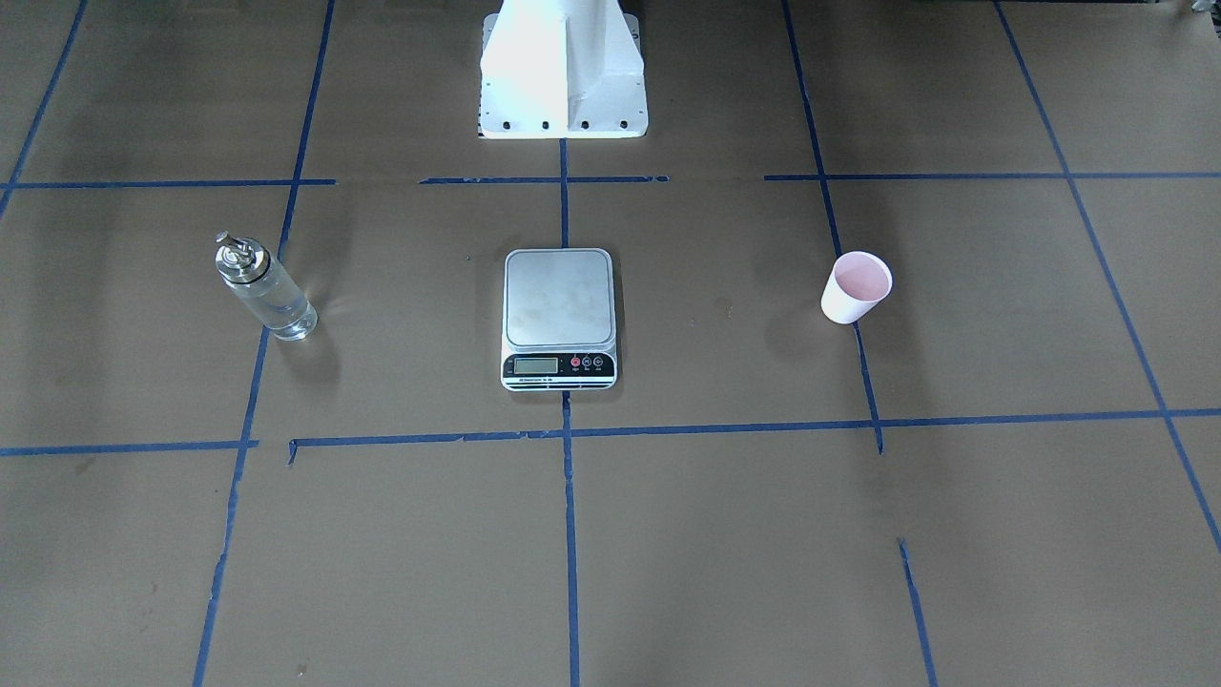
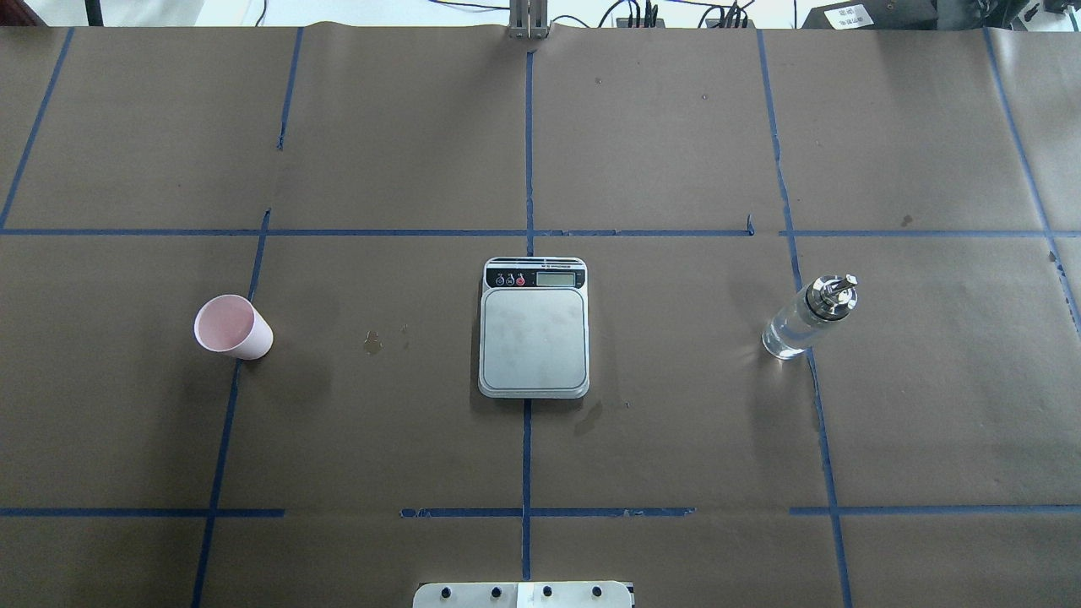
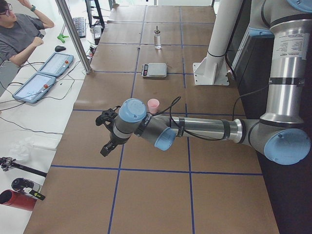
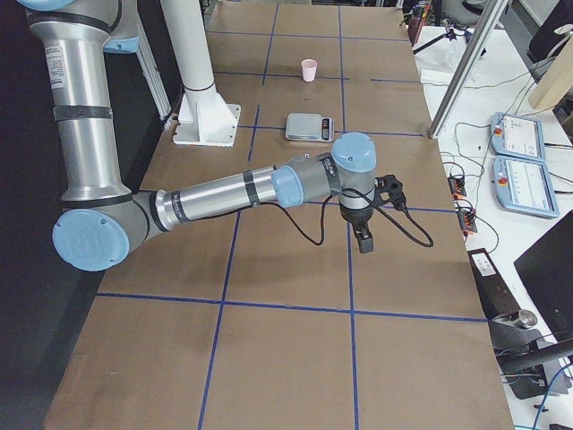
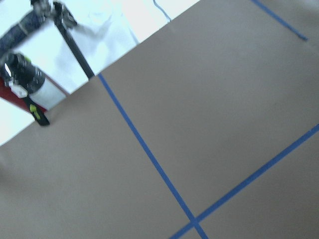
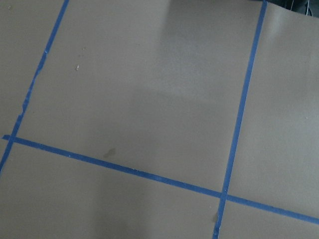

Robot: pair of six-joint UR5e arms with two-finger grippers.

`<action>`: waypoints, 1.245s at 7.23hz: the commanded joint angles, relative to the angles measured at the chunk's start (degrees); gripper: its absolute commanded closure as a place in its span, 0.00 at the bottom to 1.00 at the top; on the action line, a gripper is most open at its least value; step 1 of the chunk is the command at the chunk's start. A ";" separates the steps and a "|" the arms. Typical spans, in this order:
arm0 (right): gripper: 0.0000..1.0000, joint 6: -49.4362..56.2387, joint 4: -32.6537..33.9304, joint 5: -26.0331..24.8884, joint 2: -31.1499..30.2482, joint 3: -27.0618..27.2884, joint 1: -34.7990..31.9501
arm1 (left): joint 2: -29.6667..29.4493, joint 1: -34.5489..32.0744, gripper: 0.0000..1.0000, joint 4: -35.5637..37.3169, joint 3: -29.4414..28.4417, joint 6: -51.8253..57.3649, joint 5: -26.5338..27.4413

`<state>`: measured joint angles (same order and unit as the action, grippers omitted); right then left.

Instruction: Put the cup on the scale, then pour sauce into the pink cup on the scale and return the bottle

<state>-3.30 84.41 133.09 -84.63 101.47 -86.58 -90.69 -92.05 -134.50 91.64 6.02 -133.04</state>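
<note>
Steel scale stands bare, nothing done: cup toward the counter's left edge, bottle toward its right. Left tool, right tool — both released.

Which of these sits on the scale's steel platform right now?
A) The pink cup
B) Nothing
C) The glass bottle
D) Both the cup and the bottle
B: the scale shows a bare platform, while the cup stands apart from it on the robot's left and the bottle stands apart from it on the robot's right.
</note>
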 commanded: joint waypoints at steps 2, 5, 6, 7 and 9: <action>0.00 -1.62 -2.31 2.52 0.34 0.04 0.09 | -0.02 0.73 0.00 -11.09 -0.77 -10.92 -0.20; 0.00 -4.16 -4.69 2.53 -0.18 -0.22 0.44 | 1.29 11.42 0.00 -13.32 3.68 -35.30 -3.11; 0.00 -5.13 -4.69 2.44 -0.27 -0.22 0.79 | 3.13 16.07 0.00 -13.24 7.20 -40.68 0.90; 0.00 -8.27 -4.86 2.36 -0.27 -0.13 1.49 | 4.37 22.73 0.00 -13.15 9.67 -47.35 7.38; 0.00 -12.86 -5.13 -0.97 -0.19 0.22 5.44 | 4.47 36.00 0.02 -12.98 10.31 -60.70 20.38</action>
<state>-14.08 79.46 134.06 -84.89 101.52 -83.15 -86.44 -64.14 -147.58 101.36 -46.32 -120.62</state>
